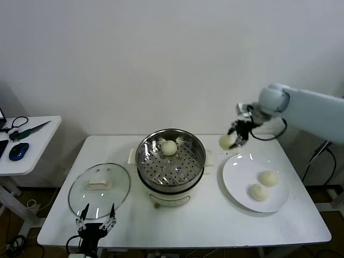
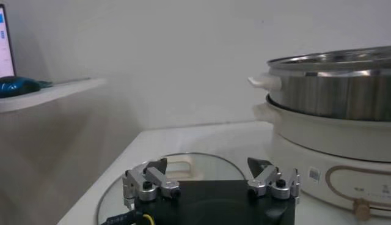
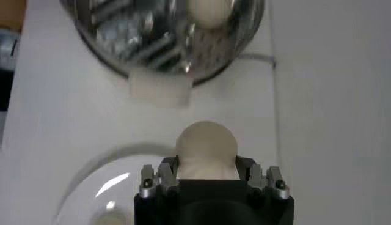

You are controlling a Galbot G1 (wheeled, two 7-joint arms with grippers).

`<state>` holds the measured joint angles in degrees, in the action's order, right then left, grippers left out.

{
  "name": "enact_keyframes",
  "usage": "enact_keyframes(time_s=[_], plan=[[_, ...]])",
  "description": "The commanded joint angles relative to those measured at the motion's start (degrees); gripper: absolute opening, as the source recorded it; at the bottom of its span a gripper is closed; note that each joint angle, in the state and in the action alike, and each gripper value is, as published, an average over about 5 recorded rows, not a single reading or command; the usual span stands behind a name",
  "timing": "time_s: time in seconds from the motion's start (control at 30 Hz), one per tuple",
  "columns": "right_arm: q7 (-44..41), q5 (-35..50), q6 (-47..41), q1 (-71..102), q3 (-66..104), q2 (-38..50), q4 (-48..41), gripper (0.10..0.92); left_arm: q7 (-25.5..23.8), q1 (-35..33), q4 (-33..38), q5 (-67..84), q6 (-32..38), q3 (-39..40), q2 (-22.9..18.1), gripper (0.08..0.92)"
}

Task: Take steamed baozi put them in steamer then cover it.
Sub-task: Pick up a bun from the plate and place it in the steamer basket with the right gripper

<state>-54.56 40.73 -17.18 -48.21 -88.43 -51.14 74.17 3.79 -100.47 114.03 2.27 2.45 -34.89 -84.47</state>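
1. Tabletop (image 1: 177,226): white, its far edge against the wall. The steamer (image 1: 171,166) stands mid-table with no lid on.
2. The glass cover (image 1: 99,190) lies flat to the steamer's left, near the tabletop's front-left edge. The white plate (image 1: 236,183) lies to the steamer's right; bare tabletop runs along the front edge.
3. One bun (image 1: 169,148) sits on the holed tray at the back of the steamer. Two more buns (image 1: 264,185) lie on the plate, close together.
4. Right pincer (image 1: 232,141): up in the air above the plate's far rim, between plate and steamer, gripping a fourth bun (image 3: 206,147) with fingers still well apart.
5. Left pincer (image 2: 211,183): raised above the front edge just beside the cover, fingers spread wide, holding nothing.
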Motion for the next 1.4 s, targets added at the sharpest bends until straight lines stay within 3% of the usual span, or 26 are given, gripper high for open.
enact_keyframes(time_s=[0.03, 0.17, 0.37, 0.73, 1.13, 1.4], plan=[[2.62, 14.66, -3.35, -13.31, -2.11, -10.73, 7.88, 0.636, 0.02, 0.05, -0.01, 0.0, -0.05, 0.01, -0.02, 0.823], [6.93, 15.85, -6.67, -7.52, -1.27, -17.56, 9.95, 0.636, 0.06, 0.11, 0.35, 0.3, -0.13, -0.15, -0.11, 0.823], [10.81, 12.37, -9.54, 1.41, -1.72, -23.88, 5.66, 0.636, 0.12, -0.09, 1.06, 0.93, -0.29, -0.54, -0.48, 0.823], [17.86, 8.35, -14.8, 12.47, -0.86, -29.58, -3.62, 0.636, 0.23, -0.38, 0.98, 1.1, -0.16, -0.07, -0.82, 0.823], [19.46, 7.34, -15.94, 16.68, 0.79, -32.47, -9.06, 0.642, 0.23, -0.34, 0.92, 1.16, -0.2, -0.04, -0.6, 0.823], [13.58, 9.15, -12.09, 6.57, -1.13, -26.24, -4.0, 0.796, 0.13, -0.42, 1.33, 1.17, -0.53, -0.13, -0.62, 0.823]])
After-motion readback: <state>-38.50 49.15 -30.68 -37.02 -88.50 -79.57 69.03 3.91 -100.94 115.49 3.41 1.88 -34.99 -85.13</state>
